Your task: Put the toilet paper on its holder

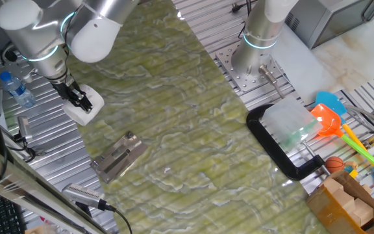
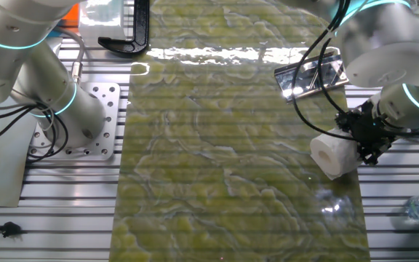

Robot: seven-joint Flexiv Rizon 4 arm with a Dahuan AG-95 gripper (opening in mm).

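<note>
The white toilet paper roll [image 1: 88, 108] lies on its side at the left edge of the green mat; it also shows in the other fixed view [image 2: 332, 154]. My gripper [image 1: 76, 97] reaches down onto the roll's end, its black fingers [image 2: 364, 140] closed on the roll's wall. The roll sits at or just above the mat surface. The shiny metal holder [image 1: 117, 158] lies flat on the mat, apart from the roll, toward the front; in the other fixed view the holder [image 2: 311, 76] lies beyond the roll.
A clear water bottle with a blue cap [image 1: 15, 88] stands just left of the gripper. A big black C-shaped clamp [image 1: 281, 148] lies at the mat's right edge. A second arm's base [image 1: 257, 52] stands at the back. Plastic toys [image 1: 343, 127] lie at the right.
</note>
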